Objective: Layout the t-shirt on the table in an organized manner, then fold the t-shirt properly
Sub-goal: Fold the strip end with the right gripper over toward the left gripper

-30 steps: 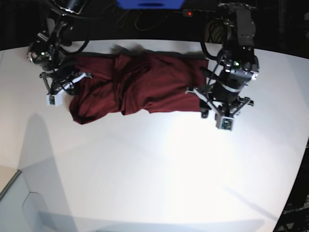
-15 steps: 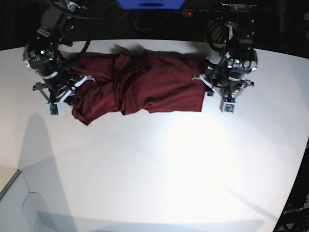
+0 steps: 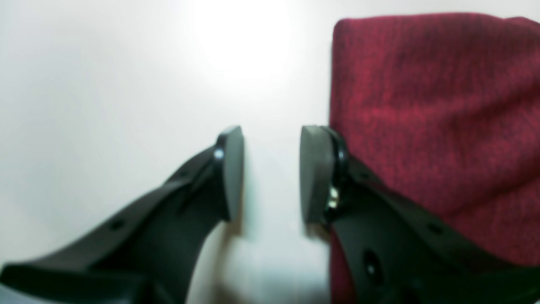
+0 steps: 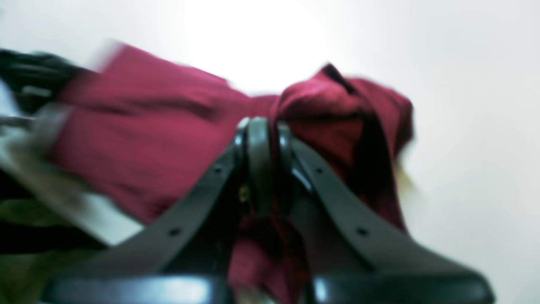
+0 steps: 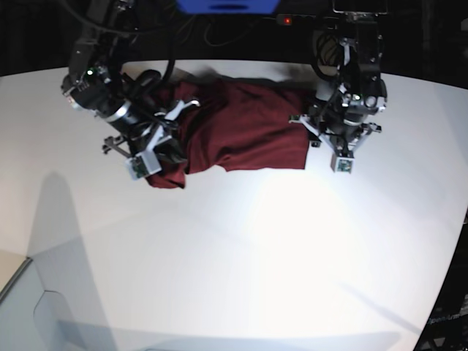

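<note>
- Left gripper (image 3: 270, 173) in the left wrist view: jaws narrowly apart over bare table (image 3: 105, 84), holding nothing; t-shirt (image 3: 434, 109) edge touches one finger.
- Right gripper (image 4: 261, 164) in the right wrist view: clamped on bunched maroon cloth.
- Base view: t-shirt (image 5: 241, 124) lies rumpled near the table's far edge, between both grippers.

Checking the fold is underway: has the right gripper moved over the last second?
Yes. In the base view the right gripper, shut on the t-shirt, has travelled from the table's left edge toward its middle, dragging that end of the shirt inward.
</note>
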Motion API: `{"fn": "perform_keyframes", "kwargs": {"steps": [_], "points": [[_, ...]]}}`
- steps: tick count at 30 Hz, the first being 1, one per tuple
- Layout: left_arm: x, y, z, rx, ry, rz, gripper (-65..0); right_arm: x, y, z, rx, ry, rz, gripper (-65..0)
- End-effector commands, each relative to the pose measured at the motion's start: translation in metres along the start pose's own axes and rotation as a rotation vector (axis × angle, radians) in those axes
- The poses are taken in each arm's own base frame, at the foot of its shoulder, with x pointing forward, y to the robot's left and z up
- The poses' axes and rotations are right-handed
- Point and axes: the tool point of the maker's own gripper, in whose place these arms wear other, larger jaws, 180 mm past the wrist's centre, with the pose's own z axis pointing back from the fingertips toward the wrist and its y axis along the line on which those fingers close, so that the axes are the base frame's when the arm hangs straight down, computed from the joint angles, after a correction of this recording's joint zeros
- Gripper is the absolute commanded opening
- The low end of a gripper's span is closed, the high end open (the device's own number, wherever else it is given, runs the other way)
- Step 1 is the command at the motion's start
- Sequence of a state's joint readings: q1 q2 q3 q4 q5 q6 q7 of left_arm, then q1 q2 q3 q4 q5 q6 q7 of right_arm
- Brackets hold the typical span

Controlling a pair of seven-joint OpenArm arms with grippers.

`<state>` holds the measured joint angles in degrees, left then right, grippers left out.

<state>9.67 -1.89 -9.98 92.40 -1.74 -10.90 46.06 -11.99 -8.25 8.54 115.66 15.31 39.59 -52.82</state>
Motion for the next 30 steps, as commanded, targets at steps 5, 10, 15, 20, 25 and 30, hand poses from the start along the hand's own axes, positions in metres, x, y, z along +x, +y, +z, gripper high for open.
{"fn": "perform_keyframes", "kwargs": {"steps": [5, 10, 15, 20, 25, 30], "points": [[0.014, -0.007, 0.005, -0.004, -0.042, 0.020, -42.9, 0.052, 0.083, -0.014, 0.264, -0.154, 0.095, -65.0], [0.011, -0.008, 0.005, -0.006, -0.038, 0.029, -42.9, 0.077, 0.144, -0.016, 0.434, -0.208, 0.206, -65.0], [0.014, -0.008, 0.006, -0.007, -0.047, 0.034, -42.9, 0.076, 0.172, -0.030, 0.531, -0.182, 0.257, -65.0], [0.032, -0.007, 0.027, 0.007, -0.121, 0.016, -42.9, 0.068, 0.171, -0.043, 0.541, -0.143, 0.250, -65.0], [0.025, 0.008, 0.040, 0.046, -0.121, 0.005, -42.9, 0.065, 0.168, -0.052, 0.544, -0.118, 0.256, -65.0], [-0.003, 0.059, 0.054, 0.165, -0.075, 0.065, -42.9, 0.056, 0.168, -0.065, 0.557, -0.076, 0.246, -65.0]]}}
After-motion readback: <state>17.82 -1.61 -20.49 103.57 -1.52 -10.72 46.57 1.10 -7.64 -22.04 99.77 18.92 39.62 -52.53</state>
